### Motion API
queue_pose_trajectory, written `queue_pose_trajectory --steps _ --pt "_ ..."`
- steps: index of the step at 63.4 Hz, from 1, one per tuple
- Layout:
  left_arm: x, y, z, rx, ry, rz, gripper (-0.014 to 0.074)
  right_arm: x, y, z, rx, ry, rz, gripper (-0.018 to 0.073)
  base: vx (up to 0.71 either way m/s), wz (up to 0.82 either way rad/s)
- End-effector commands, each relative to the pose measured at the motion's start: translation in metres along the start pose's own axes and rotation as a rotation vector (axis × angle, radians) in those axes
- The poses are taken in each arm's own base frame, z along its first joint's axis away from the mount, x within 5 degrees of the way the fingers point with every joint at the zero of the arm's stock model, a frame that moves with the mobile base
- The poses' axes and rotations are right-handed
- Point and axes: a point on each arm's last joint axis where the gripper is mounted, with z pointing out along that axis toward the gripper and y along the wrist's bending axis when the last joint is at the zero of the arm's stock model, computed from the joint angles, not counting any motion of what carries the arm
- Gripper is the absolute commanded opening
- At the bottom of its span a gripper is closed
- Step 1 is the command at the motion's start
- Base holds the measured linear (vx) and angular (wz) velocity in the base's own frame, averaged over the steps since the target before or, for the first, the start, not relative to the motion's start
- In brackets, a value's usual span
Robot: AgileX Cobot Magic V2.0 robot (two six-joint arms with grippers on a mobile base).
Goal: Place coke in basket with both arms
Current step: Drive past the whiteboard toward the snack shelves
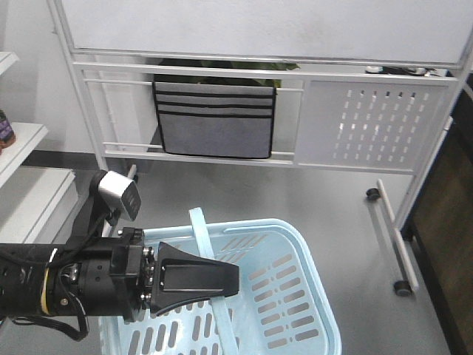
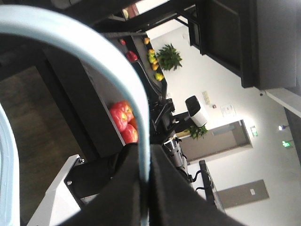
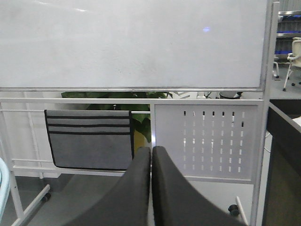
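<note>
Basket handle (image 1: 199, 229) pinched in L hand (image 1: 235, 279), R hand (image 3: 151, 153) closed

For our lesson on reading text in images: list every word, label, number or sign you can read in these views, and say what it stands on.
No text can be read.
The wall notice: too blurred to read.
The green lit sign: too small to read.
The jar label: cut off and blurred.
The whiteboard: no writing shows.
</note>
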Motion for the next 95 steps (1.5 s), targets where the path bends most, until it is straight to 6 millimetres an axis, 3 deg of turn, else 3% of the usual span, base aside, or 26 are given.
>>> queue_pose_trajectory --steps 1,95 --pt "0.0031 -0.0338 -0.0031 0.25 0.052 0.027 -0.0007 -0.0031 0.0005 -0.001 -0.005 -0.077 -0.012 -0.0005 0.17 0.24" --pt "0.0031 -0.0338 -0.0031 0.25 0.052 0.027 -0.0007 -0.0031 0.0005 -0.001 -0.005 -0.077 -0.012 -0.0005 0.13 0.42"
